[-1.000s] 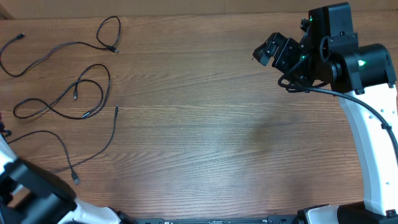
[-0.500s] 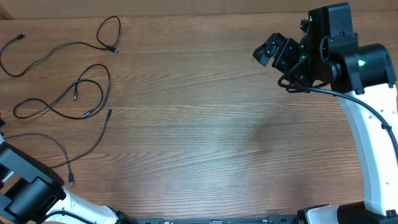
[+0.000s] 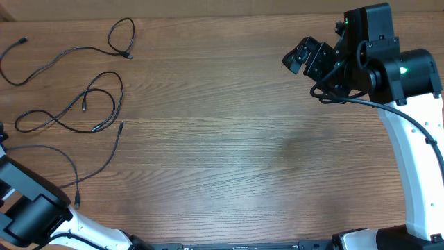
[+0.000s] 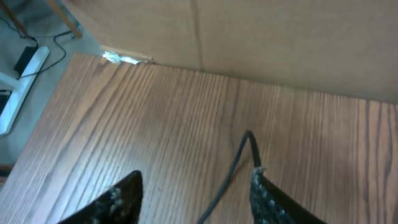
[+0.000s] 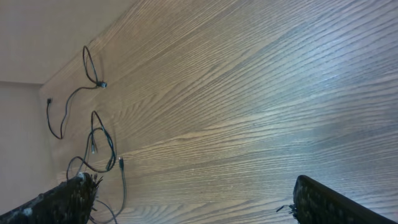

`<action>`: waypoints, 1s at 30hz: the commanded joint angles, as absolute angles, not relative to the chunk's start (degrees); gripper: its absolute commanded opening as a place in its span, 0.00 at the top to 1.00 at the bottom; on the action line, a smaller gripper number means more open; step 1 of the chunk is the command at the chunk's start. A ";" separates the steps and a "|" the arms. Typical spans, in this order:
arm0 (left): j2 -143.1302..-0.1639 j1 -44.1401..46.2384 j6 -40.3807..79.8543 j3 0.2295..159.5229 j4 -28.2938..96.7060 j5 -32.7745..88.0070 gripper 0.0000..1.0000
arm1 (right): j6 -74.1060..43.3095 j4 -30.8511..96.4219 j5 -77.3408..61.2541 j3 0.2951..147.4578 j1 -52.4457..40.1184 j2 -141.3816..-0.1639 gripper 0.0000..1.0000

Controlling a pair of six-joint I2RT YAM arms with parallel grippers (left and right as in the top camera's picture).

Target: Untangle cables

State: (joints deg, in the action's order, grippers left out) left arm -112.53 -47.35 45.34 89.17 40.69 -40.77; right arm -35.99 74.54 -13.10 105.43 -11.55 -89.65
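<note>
Three thin black cables lie apart at the table's left in the overhead view. One cable [image 3: 69, 50] runs along the far edge. A looped cable [image 3: 122, 89] lies below it. A third cable [image 3: 111, 154] curves down toward my left arm [image 3: 31, 215]. In the left wrist view that third cable [image 4: 231, 177] lies on the wood between the spread fingers of my left gripper [image 4: 196, 190], which is open and grips nothing. My right gripper [image 3: 302, 55] hangs open and empty over the far right of the table, and its wrist view shows the cables [image 5: 99, 146] far off to the left.
The wooden table [image 3: 229, 139] ends at a tan wall [image 4: 280, 37] behind the cables. Its left edge drops to a floor with a white power strip [image 4: 22, 74]. The right arm's thick black wire [image 3: 409, 121] hangs beside its white link.
My left arm moved left and slightly toward the far edge, dragging the third cable's ends slightly left. Its jaws then spread and let go of the strand. The right arm has not moved.
</note>
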 commanded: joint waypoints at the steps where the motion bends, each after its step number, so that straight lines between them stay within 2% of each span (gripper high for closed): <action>1: -109.16 -45.30 43.66 92.33 40.45 -41.23 0.50 | -35.51 74.28 -12.88 106.85 -11.40 -89.76 0.00; 3: -107.61 -44.66 43.70 93.65 40.42 -39.59 0.47 | -35.51 74.28 -12.88 106.85 -11.40 -89.76 0.00; 4: -106.85 -44.49 43.72 94.24 40.21 -38.48 0.37 | -35.51 74.28 -12.88 106.85 -11.40 -89.76 0.00; 7: -104.44 -44.07 43.66 95.11 38.24 -32.91 0.36 | -35.51 74.28 -12.88 106.85 -11.40 -89.76 0.00; 11: -103.15 -44.12 43.42 95.11 40.88 -26.92 0.43 | -35.51 74.28 -12.88 106.85 -11.40 -89.76 0.00; 16: -104.51 -45.76 44.38 94.94 50.26 -33.85 0.50 | -35.51 74.30 -12.91 106.85 -11.40 -89.76 0.00; 23: -108.01 -51.79 44.34 94.91 60.05 -33.89 0.50 | -35.48 74.96 -12.88 106.85 -11.40 -89.76 0.00; 30: -116.22 -55.57 41.45 94.89 59.88 -27.77 0.53 | -35.51 74.89 -12.88 106.85 -11.40 -89.76 0.00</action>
